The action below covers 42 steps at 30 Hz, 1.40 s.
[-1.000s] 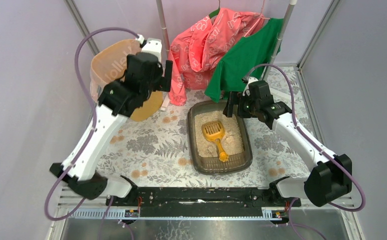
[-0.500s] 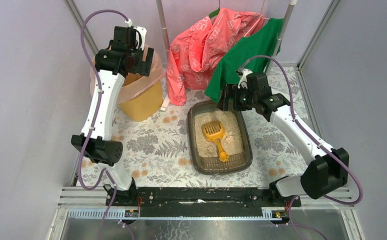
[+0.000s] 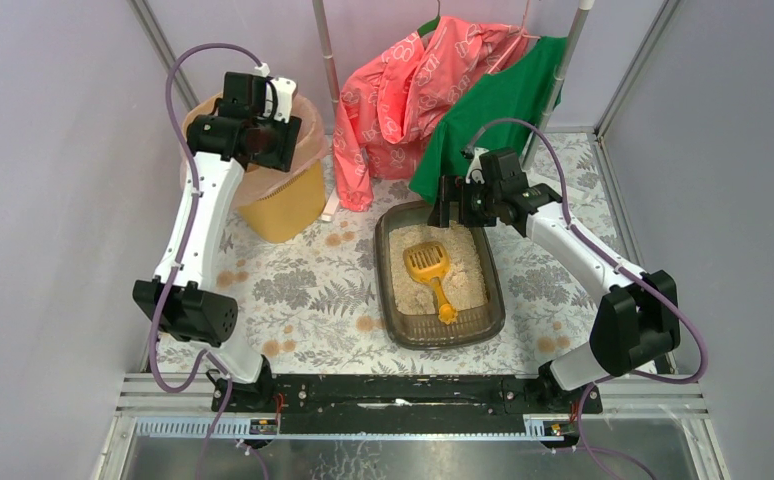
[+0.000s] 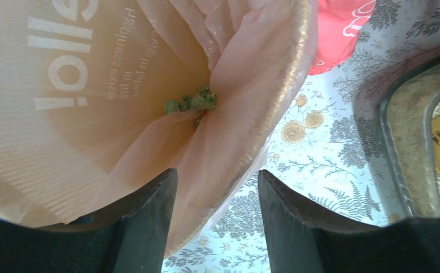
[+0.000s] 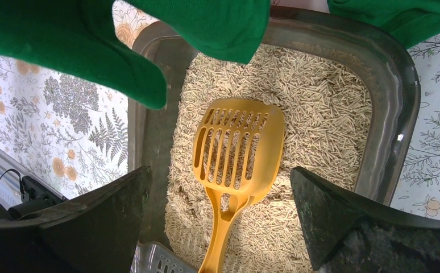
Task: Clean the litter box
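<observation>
The litter box [image 3: 441,338] is a dark grey tray of beige granules in the middle of the table. A yellow slotted scoop [image 3: 427,265] lies in it, handle toward the arms. My right gripper [image 3: 453,205] hangs open over the box's far end. In the right wrist view the scoop [image 5: 237,148] lies below the right gripper [image 5: 220,169], clear of both fingers, inside the box rim [image 5: 399,74]. My left gripper [image 3: 255,135] is over the yellow bin [image 3: 283,205]. Its fingers [image 4: 149,227] straddle the peach liner [image 4: 235,85] at the rim, still apart. Green clumps [image 4: 192,102] lie in the liner.
A pink garment [image 3: 413,90] and a green one [image 3: 493,110] hang from a rack just behind the box. The green cloth [image 5: 206,23] droops over the box's far edge. A grey perforated plastic piece [image 5: 155,259] shows beside the scoop handle. Walls enclose the floral cloth [image 3: 303,290].
The left arm sank and swung back over the bin, and its jaws narrowed around the lined rim. The right gripper shifted slightly left over the box's far end, still wide.
</observation>
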{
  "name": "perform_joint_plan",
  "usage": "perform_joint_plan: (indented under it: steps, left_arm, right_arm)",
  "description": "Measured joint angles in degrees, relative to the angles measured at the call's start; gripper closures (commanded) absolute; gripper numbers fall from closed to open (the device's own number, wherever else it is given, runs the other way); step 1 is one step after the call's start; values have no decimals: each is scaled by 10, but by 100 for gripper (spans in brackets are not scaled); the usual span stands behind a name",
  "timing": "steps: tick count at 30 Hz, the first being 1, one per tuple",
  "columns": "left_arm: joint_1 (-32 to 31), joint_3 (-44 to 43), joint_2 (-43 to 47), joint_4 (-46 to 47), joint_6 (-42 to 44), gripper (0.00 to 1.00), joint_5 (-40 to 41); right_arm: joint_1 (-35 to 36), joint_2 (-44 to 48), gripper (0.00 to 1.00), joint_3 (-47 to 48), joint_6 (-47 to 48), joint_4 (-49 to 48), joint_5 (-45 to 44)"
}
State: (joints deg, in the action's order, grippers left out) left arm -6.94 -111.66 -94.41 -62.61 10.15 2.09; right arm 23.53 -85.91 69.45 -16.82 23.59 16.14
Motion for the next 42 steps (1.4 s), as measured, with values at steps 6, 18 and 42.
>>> perform_joint_plan:
  steps: [6, 18, 42]
  left_arm:
    - [0, 47, 12, 19, -4, 41, -13]
    - [7, 100, 40, 25, -23, 100, -3]
    - [-222, 83, 42, -61, -174, 100, 90]
  right_arm:
    - [0, 0, 0, -1, 0, -1, 0]
    - [1, 3, 0, -18, -1, -4, 1]
    - [3, 46, 0, -25, -1, 5, -7]
